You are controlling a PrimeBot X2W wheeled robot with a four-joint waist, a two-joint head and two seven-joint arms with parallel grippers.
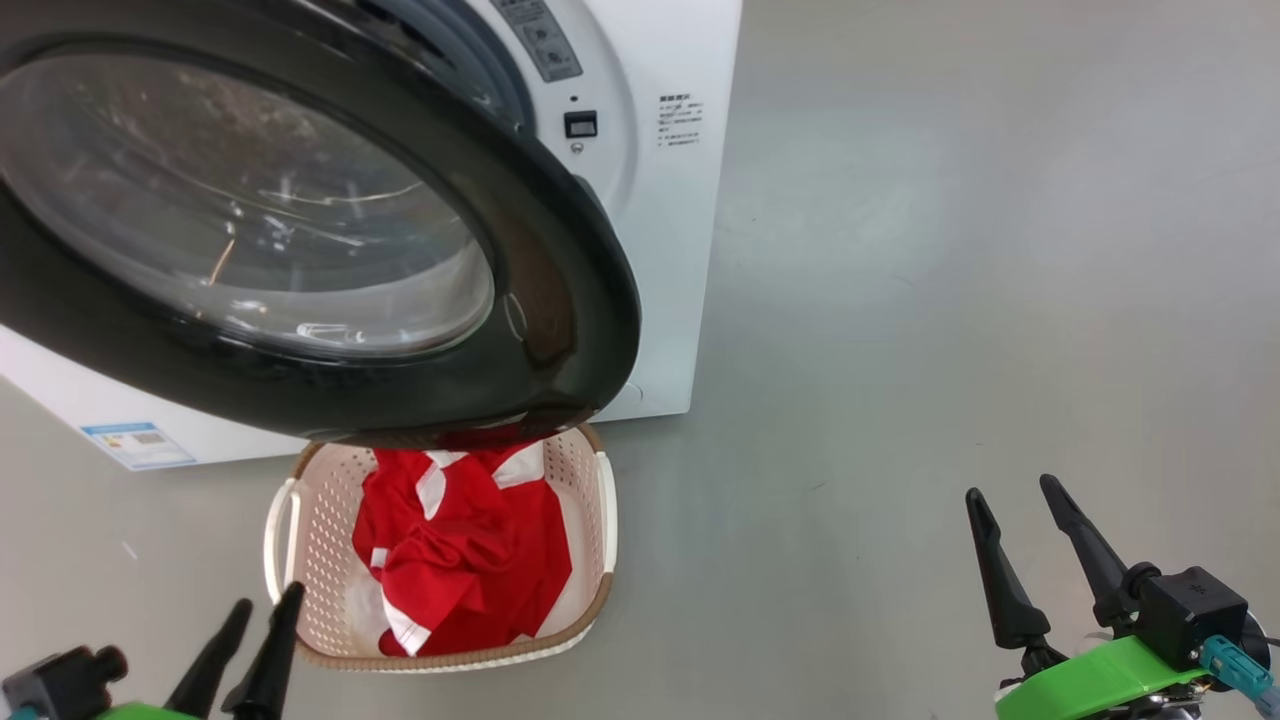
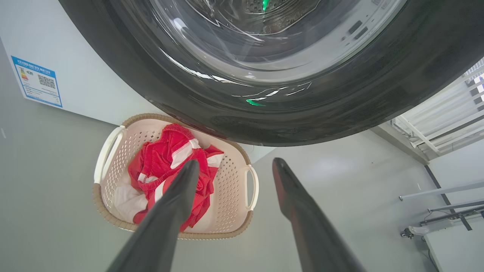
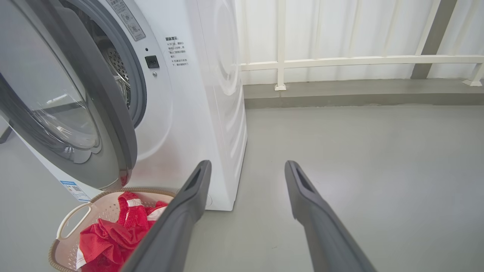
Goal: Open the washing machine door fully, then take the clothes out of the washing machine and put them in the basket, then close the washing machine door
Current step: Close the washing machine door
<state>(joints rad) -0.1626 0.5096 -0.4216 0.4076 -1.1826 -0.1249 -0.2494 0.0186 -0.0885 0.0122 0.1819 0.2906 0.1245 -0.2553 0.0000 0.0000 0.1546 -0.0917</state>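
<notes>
Red clothes (image 1: 470, 560) with white trim, heaped in the cream perforated basket (image 1: 320, 540) on the grey floor (image 1: 950, 300), just in front of the white washing machine (image 1: 660, 220). Above the basket's far end, the glossy black rim of the washing machine door (image 1: 570, 300), swung out from the front and overhanging the brown woven-look edge. Through the gap in the right wrist view, the grey rubber ring (image 3: 138, 94) and a strip of perforated steel drum (image 3: 115, 64).

Left gripper (image 1: 268, 597) low at the lower left of the head view, spread wide with nothing between the tips, close by the basket's near left corner yet apart from it. From the left wrist, looking along the same fingers (image 2: 176, 200): one crossing in front of the red bundle, the other out past the basket's white side handle (image 2: 255, 187), over bare floor. Door glass bulging overhead. Clear of cloth and plastic alike.

Right gripper (image 1: 1010, 488) at the lower right, likewise opened wide and empty, well apart from basket and clothes, with open floor between. From the right wrist, basket and red heap down in the lower left corner, partly behind the left-hand finger. Machine front and side ahead to the left, white railing (image 3: 340, 60) along the back.

Small blue label (image 1: 137, 445) low on the machine's front, left of the basket.
</notes>
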